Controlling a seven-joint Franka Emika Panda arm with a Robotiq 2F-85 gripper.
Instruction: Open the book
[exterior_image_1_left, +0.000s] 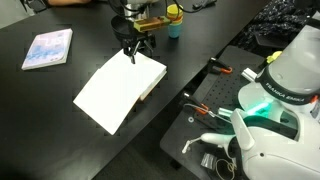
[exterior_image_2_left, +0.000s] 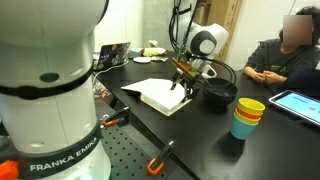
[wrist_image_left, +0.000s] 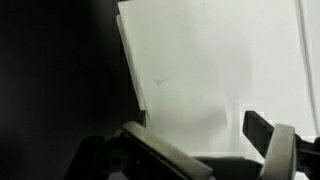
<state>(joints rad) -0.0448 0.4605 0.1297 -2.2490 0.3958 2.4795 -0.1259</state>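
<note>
Looking close to finished here: seeing the book (exterior_image_1_left: 118, 92) spread on the dark surface (exterior_image_1_left: 40, 115), plain white pages facing up in both exterior views (exterior_image_2_left: 158, 96), with just a sliver of tan cover peeking out along one edge. Judging the opening itself as largely done. Possibly left: letting the white leaf settle flat and backing off. Cannot tell whether flat or slightly raised. Over to the hand (exterior_image_1_left: 133, 50): poised with fingers parted and gripping nothing, only white page (wrist_image_left: 220, 70) visible in the gap from the wrist view (wrist_image_left: 215, 150). Placing the book directly beneath the hand (exterior_image_2_left: 183, 80) and stretching away from it, fingertips down by one end. Touching or just clear? Impossible to say.
</note>
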